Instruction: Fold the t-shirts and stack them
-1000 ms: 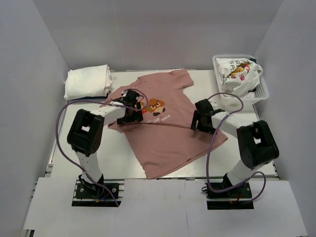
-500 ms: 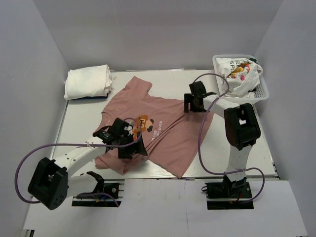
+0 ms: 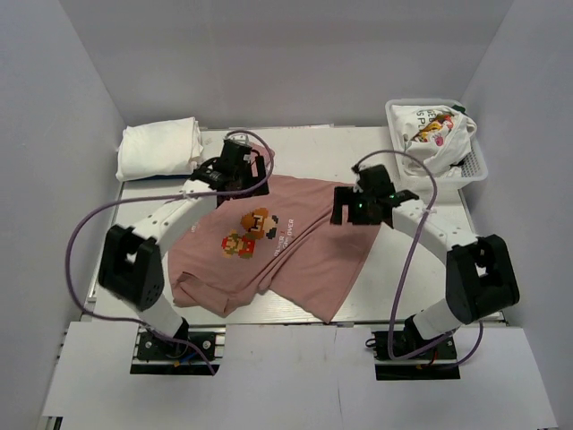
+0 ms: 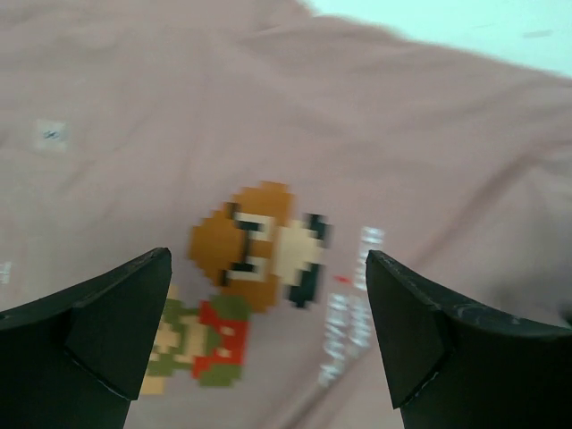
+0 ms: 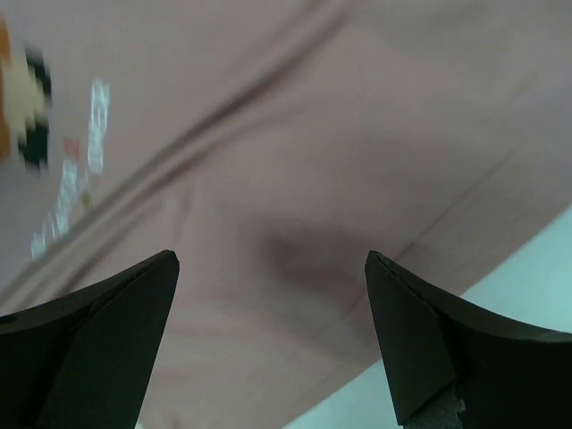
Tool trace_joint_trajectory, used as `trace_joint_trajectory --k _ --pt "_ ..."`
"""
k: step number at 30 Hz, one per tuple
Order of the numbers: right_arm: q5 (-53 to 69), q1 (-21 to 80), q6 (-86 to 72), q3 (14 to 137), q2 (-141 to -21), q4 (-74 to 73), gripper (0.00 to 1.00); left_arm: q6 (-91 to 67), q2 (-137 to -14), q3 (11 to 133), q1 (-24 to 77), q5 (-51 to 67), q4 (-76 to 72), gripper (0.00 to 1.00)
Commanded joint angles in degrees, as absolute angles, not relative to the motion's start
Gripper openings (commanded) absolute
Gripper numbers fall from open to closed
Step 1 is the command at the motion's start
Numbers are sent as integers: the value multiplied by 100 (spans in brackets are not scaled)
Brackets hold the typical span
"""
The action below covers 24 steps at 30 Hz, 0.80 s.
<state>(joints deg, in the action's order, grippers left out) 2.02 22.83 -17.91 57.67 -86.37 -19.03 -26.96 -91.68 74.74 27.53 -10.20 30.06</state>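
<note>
A dusty-pink t-shirt (image 3: 295, 260) with two pixel-art figures (image 3: 249, 231) lies rumpled across the middle of the table. It fills the left wrist view (image 4: 402, 161) and the right wrist view (image 5: 268, 134). My left gripper (image 3: 235, 172) is open and empty above the shirt's far left part, by the figures (image 4: 259, 246). My right gripper (image 3: 351, 208) is open and empty above the shirt's right edge. Folded white t-shirts (image 3: 159, 149) lie stacked at the far left. A white t-shirt with colourful print (image 3: 431, 133) lies in the basket.
A white plastic mesh basket (image 3: 476, 166) stands at the far right corner. White walls close in the table on three sides. Purple cables loop from both arms over the table.
My left arm has swung from the shirt's left middle to its far left part. My right gripper has moved higher over the right edge. The shirt has shifted and turned.
</note>
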Motion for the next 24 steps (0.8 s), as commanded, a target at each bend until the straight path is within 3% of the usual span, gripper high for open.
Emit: trace_joint_trajectory --k 1,14,24 --pt "1274 2592 -2013 5135 -8526 -1872 90 -2356 -9535 7663 2453 -1495 3209 100" --pt "519 2874 -2565 4509 -9422 -2117 90 -2408 -10072 7479 1846 -1257 3076 100" --pt "-1784 1794 -2839 4394 -8702 -3261 90 -2215 -9783 7321 1740 -888 2892 100"
